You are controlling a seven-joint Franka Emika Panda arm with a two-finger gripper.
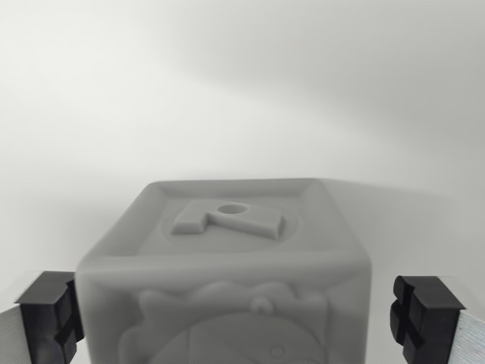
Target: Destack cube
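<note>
Around the cube (227,273) you have only a pale, featureless surface, so take the cube as your landmark. It fills the lower middle of the wrist view, a grey block with a raised letter on its top face and a relief figure on the near side; whatever it rests on lies below the frame, so you cannot confirm the stack from here. The gripper (239,318) straddles it with its fingers apart: the black pad (49,315) at the cube's left looks just beside or touching the wall, the other pad (420,311) stands clear at its right. You appear to have released the cube; next, back the open gripper away and leave the cube where it is.
</note>
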